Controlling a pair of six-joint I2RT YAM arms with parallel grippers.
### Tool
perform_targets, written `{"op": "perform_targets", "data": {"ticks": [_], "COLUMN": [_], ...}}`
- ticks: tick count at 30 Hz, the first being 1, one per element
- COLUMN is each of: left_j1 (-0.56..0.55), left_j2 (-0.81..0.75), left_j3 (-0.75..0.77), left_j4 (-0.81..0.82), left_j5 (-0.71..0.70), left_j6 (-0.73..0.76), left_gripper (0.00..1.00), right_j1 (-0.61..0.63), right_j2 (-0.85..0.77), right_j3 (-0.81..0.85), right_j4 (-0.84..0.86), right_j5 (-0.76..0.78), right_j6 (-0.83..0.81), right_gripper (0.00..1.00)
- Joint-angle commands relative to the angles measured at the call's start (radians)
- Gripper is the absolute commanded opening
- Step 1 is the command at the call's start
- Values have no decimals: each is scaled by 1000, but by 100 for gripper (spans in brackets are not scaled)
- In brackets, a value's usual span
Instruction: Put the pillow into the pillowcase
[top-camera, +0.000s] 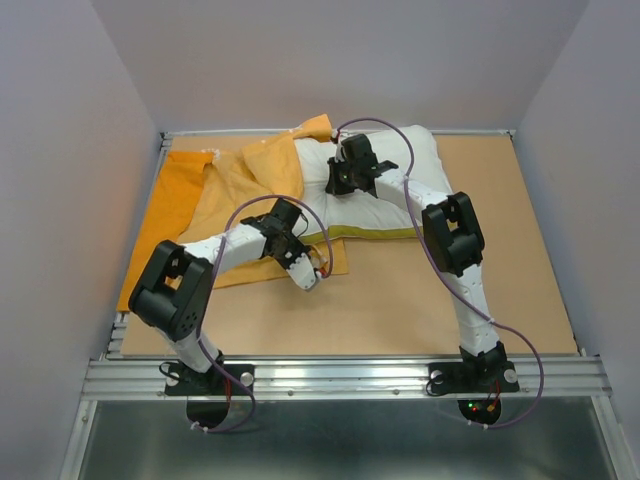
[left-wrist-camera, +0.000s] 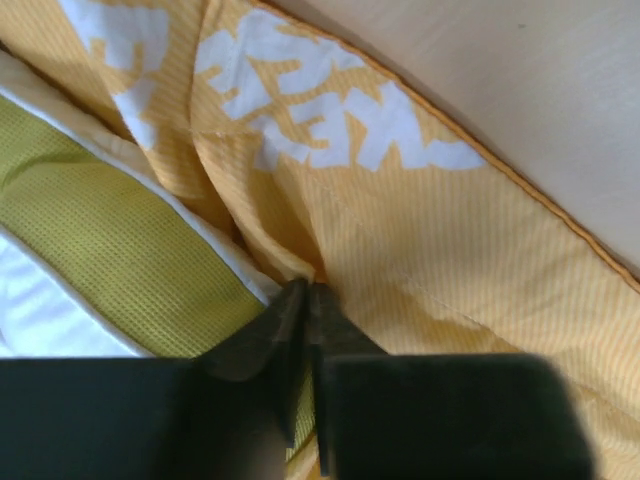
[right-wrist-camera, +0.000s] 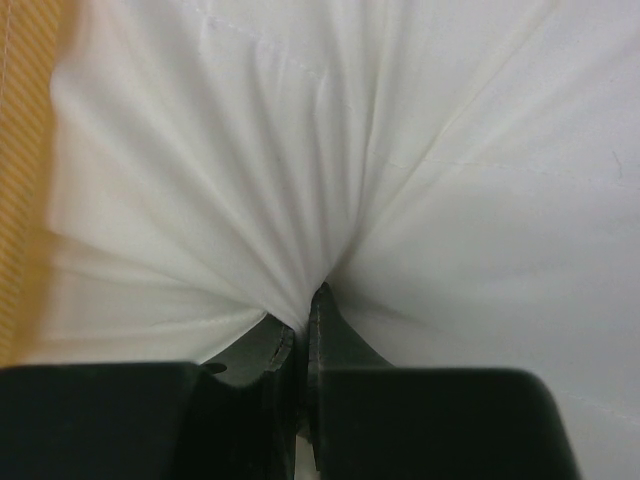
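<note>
Left wrist: pillowcase (left-wrist-camera: 420, 240) fold caught between left gripper's (left-wrist-camera: 308, 290) jaw tips.

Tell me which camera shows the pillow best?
The top camera: the pillow lies there almost whole, only the arms and the pillowcase covering bits. The right wrist camera shows just bunched white cloth pinched by the right hand. The left wrist camera shows only its yellow-green edge beside the pillowcase.

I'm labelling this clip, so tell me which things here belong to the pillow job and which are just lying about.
Part of the job:
pillow, pinched by the right claw
pillowcase, pinched by the left claw

Just there:
table
metal rail at its near edge
</note>
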Motion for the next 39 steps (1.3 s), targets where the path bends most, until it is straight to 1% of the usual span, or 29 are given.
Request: {"op": "perform_targets", "data": {"ticks": [1, 3, 4, 6, 7, 9, 13, 15, 17, 21, 22, 24, 25, 28, 29, 30, 33, 35, 36, 37, 38, 39], "left_j1": [-3, -3, -5, -13, -19, -34, -57, -66, -72, -102, -121, -141, -151, -186, -186, -188, -186, -186, -186, -186, -188, -188], "left_j2": [-2, -33, -48, -82, -120, -160, -248, -263, -263, -217, -187, -148, -101, -26, -15, -10, -19, -67, -88, -140, -165, -192], "left_j3": [50, 59, 68, 76, 82, 88, 102, 119, 139, 168, 179, 197, 214, 292, 294, 291, 218, 140, 124, 108, 110, 113], "left_j4": [28, -30, -58, -124, -189, -271, -355, -371, -343, -176, -85, -5, 32, 94, 111, 129, 222, 249, 252, 243, 229, 189], "left_j5": [-23, 3, 31, 52, 72, 86, 128, 152, 177, 221, 223, 224, 227, 264, 272, 275, 255, 247, 255, 281, 293, 301], "left_j6": [10, 33, 52, 69, 76, 95, 101, 98, 77, -25, -78, -130, -152, -296, -316, -328, -345, -359, -377, -449, -506, -563], "left_gripper": [9, 1, 0, 0, 0, 0, 0, 0, 0, 0, 0, 0, 0, 0, 0, 0, 0, 0, 11, 21, 48, 55], "right_j1": [13, 13, 15, 13, 13, 13, 13, 13, 13, 13, 15, 18, 19, 24, 24, 24, 24, 24, 24, 24, 24, 25], "right_j2": [-4, 6, 7, 16, 22, 38, 62, 73, 76, 70, 64, 52, 49, 16, 16, 1, -37, -60, -73, -94, -103, -109], "right_j3": [-47, -42, -39, -29, -22, -10, 8, 11, 11, 7, 2, -4, -9, -22, -27, -41, -79, -107, -122, -151, -162, -174], "right_j4": [-110, -110, -108, -110, -110, -110, -110, -110, -110, -110, -110, -110, -110, -110, -110, -110, -108, -108, -107, -107, -105, -104], "right_j5": [-22, -22, -21, -15, -13, -5, 7, 4, -7, -53, -76, -85, -94, -133, -142, -150, -208, -244, -263, -292, -309, -339], "right_j6": [7, 11, 14, 14, 17, 20, 37, 45, 53, 77, 86, 93, 96, 120, 126, 131, 148, 168, 174, 192, 200, 206], "right_gripper": [0, 0, 1, 1, 1, 1, 0, 1, 1, 0, 1, 1, 0, 1, 1, 1, 1, 0, 1, 1, 1, 1]}}
